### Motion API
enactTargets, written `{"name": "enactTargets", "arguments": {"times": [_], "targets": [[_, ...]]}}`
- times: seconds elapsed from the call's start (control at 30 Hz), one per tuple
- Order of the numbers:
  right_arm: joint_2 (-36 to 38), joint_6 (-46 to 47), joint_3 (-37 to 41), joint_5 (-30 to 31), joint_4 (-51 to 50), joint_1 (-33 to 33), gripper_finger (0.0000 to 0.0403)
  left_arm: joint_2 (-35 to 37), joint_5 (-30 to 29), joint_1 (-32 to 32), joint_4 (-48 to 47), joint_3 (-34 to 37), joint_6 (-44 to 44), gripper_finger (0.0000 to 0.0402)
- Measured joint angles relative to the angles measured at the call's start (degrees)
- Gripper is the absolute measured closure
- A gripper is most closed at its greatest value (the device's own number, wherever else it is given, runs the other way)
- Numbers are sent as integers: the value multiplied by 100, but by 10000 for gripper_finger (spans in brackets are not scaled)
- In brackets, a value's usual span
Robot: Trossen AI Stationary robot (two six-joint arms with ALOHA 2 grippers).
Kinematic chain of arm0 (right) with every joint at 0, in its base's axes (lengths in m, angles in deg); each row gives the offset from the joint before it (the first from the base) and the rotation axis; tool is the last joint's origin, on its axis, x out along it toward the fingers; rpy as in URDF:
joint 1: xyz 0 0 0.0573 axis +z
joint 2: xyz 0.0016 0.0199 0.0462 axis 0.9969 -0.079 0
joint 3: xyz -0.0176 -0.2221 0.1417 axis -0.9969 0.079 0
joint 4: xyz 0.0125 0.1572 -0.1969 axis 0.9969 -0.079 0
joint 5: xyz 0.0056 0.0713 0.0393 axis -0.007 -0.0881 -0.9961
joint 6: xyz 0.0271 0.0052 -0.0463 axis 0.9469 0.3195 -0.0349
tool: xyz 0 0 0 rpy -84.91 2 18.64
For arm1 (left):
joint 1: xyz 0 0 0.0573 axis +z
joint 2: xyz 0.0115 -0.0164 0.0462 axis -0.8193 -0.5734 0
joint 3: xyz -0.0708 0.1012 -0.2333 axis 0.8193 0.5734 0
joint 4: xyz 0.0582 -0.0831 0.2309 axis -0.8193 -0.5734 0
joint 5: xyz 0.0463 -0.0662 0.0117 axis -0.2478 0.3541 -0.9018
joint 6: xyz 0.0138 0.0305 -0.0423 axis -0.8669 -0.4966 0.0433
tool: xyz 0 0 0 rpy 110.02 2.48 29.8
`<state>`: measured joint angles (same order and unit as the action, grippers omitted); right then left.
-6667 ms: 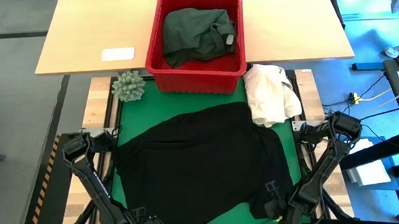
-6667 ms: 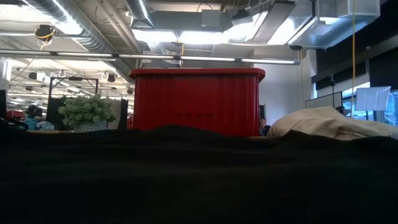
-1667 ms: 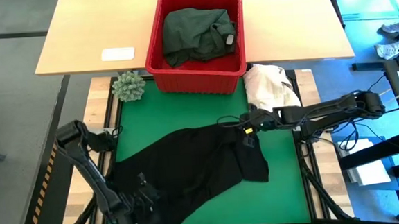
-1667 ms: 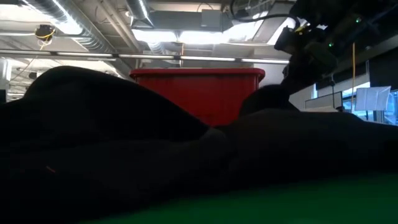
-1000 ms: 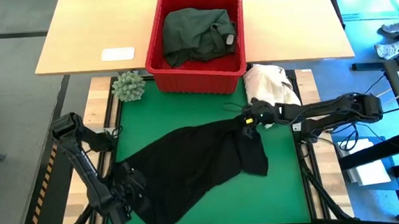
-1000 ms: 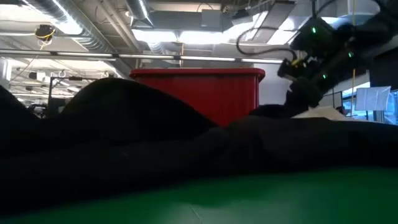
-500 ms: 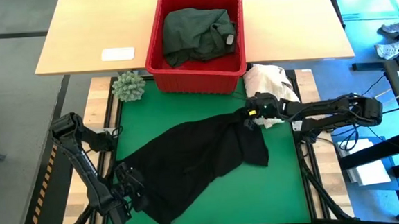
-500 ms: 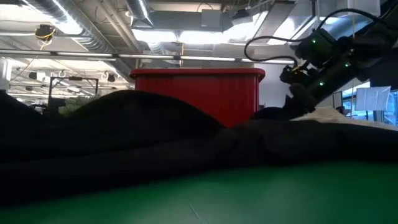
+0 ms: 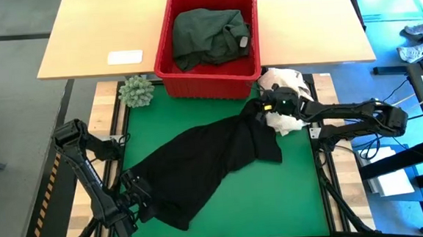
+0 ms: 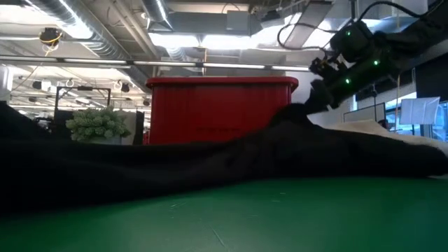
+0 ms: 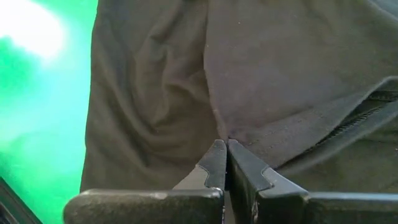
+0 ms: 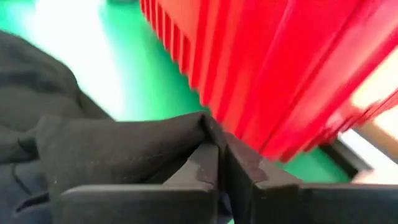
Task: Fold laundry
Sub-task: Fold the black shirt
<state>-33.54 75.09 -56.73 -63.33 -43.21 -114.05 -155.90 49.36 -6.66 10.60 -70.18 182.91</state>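
A black garment lies slantwise on the green mat, from the near left to the far right. My left gripper is shut on its near-left end. My right gripper is shut on its far-right end, just in front of the red basket. That end is raised in the low view. A dark green garment lies inside the basket. My left gripper pinches a bunched fold of the black garment between its two shut fingers, slanting down from the near left. The cloth around it rests on the mat. My right gripper pinches a folded edge of the garment between its fingertips, slanting down from the table's right. That end is lifted off the mat, and the cloth slopes down from it.
A cream-white cloth heap lies under and beside my right arm at the mat's far right. A small green plant stands at the far left corner. A white card lies on the wooden table behind.
My right gripper has gone toward the far edge and up, close to the red basket, taking the garment's far-right end with it. The garment has been drawn out longer and narrower along the diagonal. Its near-left end has stayed with my left gripper.
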Motion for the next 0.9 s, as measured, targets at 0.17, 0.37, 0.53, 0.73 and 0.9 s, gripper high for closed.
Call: {"name": "enactTargets", "arguments": {"times": [0.17,0.37,0.53,0.73,0.9], "targets": [[28,-400,-451,378,-690,2,305,0,2,0,-170,0,0,401],[28,-529,-1215,346,-1609,5,232,-2,4,0,-365,-7,51,401],[132,-427,-1607,-108,-1744,11,211,-2,77,0,-558,-7,324,401],[361,-432,-1817,-301,-1755,11,210,-2,342,4,-676,-7,503,401],[476,-695,-1929,323,-1731,8,210,-2,878,17,-1019,-7,767,401]]}}
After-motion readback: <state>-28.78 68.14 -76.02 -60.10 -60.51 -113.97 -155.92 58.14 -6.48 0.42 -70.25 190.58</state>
